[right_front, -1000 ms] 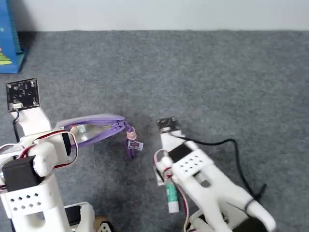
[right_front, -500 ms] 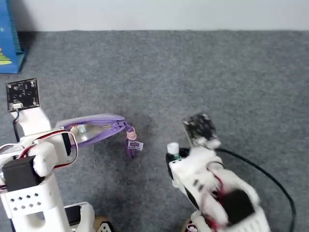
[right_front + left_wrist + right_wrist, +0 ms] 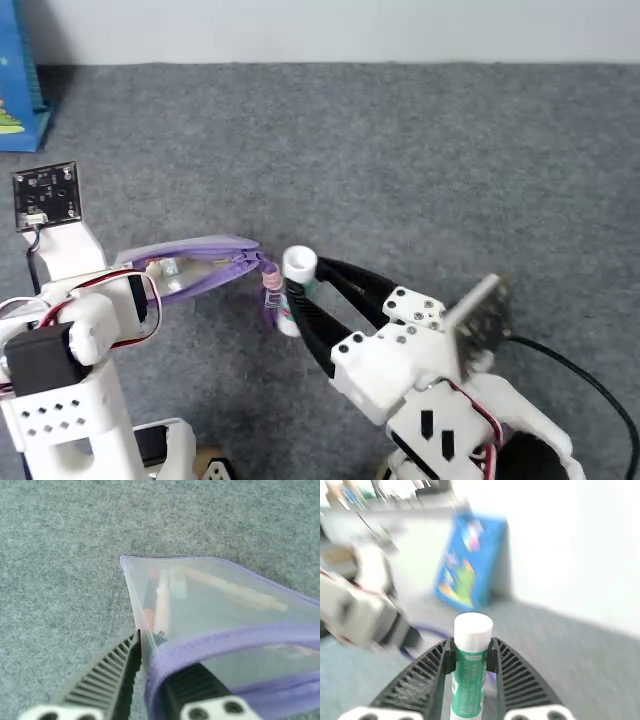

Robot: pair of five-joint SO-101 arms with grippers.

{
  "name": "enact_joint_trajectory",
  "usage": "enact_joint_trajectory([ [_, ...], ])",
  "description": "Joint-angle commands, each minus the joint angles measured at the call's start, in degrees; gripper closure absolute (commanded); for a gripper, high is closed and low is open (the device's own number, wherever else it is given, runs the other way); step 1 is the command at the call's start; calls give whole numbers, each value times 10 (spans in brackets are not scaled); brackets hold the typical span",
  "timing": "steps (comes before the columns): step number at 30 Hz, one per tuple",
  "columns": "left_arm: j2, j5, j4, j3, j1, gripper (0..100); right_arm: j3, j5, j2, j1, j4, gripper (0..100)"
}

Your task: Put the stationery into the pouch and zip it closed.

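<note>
A clear pouch (image 3: 195, 265) with a purple zip edge hangs at the left, held up off the grey carpet. My left gripper (image 3: 150, 652) is shut on the pouch (image 3: 210, 615) at its rim; pens and other stationery show through its mesh side. My right gripper (image 3: 300, 295) is shut on a glue stick (image 3: 295, 285) with a white cap and green label, held just right of the pouch's zip pull (image 3: 273, 290). In the right wrist view the glue stick (image 3: 470, 665) stands between my black fingers (image 3: 512, 677), its white cap up.
Grey carpet (image 3: 430, 160) covers the table. A blue box (image 3: 15, 90) stands at the far left edge, and the same blue box (image 3: 470, 565) appears beyond the glue stick. A black cable (image 3: 590, 385) trails behind the right arm.
My right arm lifted the glue stick from the carpet, swung round and carried it left to the pouch's zip end. The left arm and pouch kept still.
</note>
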Motion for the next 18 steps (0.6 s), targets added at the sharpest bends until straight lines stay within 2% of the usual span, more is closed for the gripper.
enact_joint_trajectory([
  [1, -4, 0, 3, -32, -1, 988, -17, -6, 9, -37, -101, 991],
  [7, -4, 0, 3, -32, -1, 988, 77, -3, 61, -51, -286, 991],
  [18, -4, 0, -1, -14, -1, 988, 110, -3, 244, -63, -479, 991],
])
